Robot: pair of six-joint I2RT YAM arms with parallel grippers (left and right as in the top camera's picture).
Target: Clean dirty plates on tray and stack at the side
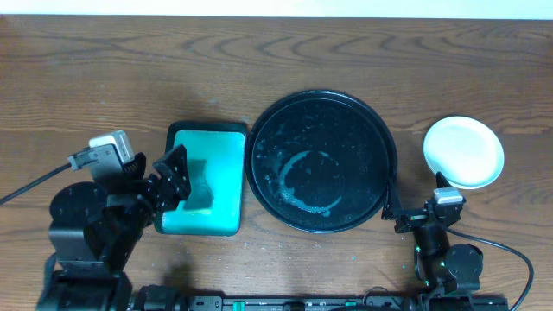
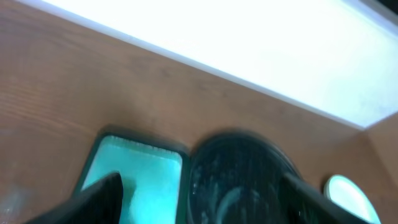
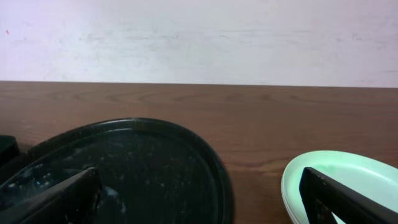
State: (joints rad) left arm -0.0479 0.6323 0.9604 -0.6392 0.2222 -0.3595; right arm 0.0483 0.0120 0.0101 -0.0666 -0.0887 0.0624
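Observation:
The large round black tray (image 1: pixel 321 162) sits mid-table, holding only pale smears and a ring mark; it also shows in the left wrist view (image 2: pixel 236 177) and right wrist view (image 3: pixel 137 168). A stack of white plates (image 1: pixel 463 151) rests on the wooden tabletop (image 1: pixel 259 60) right of the tray, seen pale mint in the right wrist view (image 3: pixel 348 180) and left wrist view (image 2: pixel 348 193). My left gripper (image 1: pixel 171 177) is open and empty over the teal tray's left edge. My right gripper (image 1: pixel 415 216) is open and empty near the front, between tray and plates.
A rectangular teal tray (image 1: pixel 207 177) with a black rim lies left of the black tray, with a teal sponge-like block (image 1: pixel 197 186) in it. A cable (image 1: pixel 34 183) runs off left. Bare wood spans the back of the table.

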